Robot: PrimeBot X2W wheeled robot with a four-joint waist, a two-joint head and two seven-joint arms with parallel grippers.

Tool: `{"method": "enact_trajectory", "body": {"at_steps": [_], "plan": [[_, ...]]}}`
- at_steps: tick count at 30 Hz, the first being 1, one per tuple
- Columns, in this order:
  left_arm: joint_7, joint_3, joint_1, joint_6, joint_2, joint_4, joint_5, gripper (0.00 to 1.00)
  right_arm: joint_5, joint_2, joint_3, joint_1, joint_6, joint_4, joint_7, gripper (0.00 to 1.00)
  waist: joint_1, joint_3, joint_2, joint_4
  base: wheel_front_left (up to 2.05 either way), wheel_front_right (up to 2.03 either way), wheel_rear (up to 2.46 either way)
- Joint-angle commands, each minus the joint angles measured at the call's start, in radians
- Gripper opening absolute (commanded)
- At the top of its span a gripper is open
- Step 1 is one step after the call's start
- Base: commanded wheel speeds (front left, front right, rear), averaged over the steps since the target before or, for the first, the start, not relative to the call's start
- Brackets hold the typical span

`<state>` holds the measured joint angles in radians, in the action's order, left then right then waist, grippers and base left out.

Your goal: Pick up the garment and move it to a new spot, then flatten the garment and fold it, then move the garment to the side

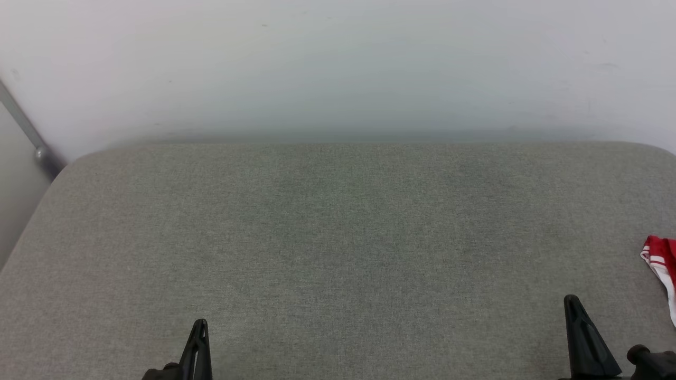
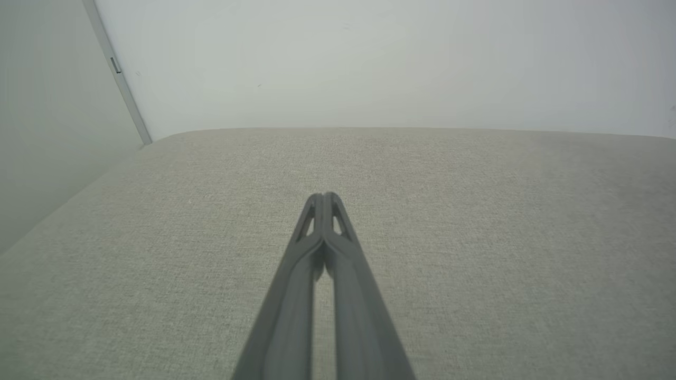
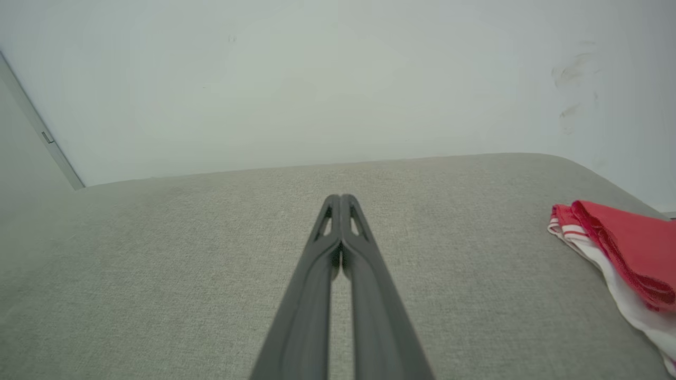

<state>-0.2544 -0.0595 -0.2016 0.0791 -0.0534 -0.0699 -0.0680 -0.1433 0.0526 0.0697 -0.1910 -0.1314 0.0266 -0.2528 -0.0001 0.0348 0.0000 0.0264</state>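
Note:
The garment (image 1: 663, 264), red cloth with a white, red-striped edge, lies folded at the far right edge of the grey fabric surface (image 1: 338, 237); most of it is cut off by the head view's border. In the right wrist view the garment (image 3: 623, 248) lies on the surface to the right of my right gripper (image 3: 340, 198), apart from it. The right gripper (image 1: 571, 301) is shut and empty, low at the right of the head view. My left gripper (image 1: 199, 323) (image 2: 323, 195) is shut and empty at the lower left, above bare fabric.
A pale wall (image 1: 338, 63) rises behind the surface's far edge. A grey metal strip (image 1: 29, 134) runs down the wall at the left corner. The surface's left edge drops off near the strip.

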Motion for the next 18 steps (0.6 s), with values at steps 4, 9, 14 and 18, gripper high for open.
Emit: {"method": "enact_trajectory", "body": {"at_steps": [4, 9, 14, 18], "plan": [[0.018, 0.005, 0.021, -0.012, -0.007, 0.007, -0.113, 0.0, -0.107, 0.006, -0.004, 0.023, 0.0, -0.001, 0.018, 0.0, 0.0001, -0.002, 0.0, -0.001, 0.0, 0.0, 0.0], [0.037, 0.01, 0.044, -0.027, -0.012, -0.008, -0.222, 0.0, -0.211, 0.011, -0.008, 0.044, 0.0, 0.015, 0.037, 0.0, 0.0001, -0.003, 0.0, -0.002, 0.0, 0.0, 0.0], [0.056, 0.015, 0.065, -0.041, -0.017, -0.023, -0.324, 0.0, -0.307, 0.015, -0.01, 0.064, 0.0, 0.03, 0.056, 0.0, 0.0001, -0.005, 0.0, -0.003, 0.0, 0.0, 0.0], [0.07, 0.019, 0.081, -0.052, -0.02, -0.034, -0.4, 0.0, -0.38, 0.018, -0.012, 0.078, 0.0, 0.041, 0.07, 0.0, 0.0001, -0.006, 0.0, -0.004, 0.0, 0.0, 0.0]]}}
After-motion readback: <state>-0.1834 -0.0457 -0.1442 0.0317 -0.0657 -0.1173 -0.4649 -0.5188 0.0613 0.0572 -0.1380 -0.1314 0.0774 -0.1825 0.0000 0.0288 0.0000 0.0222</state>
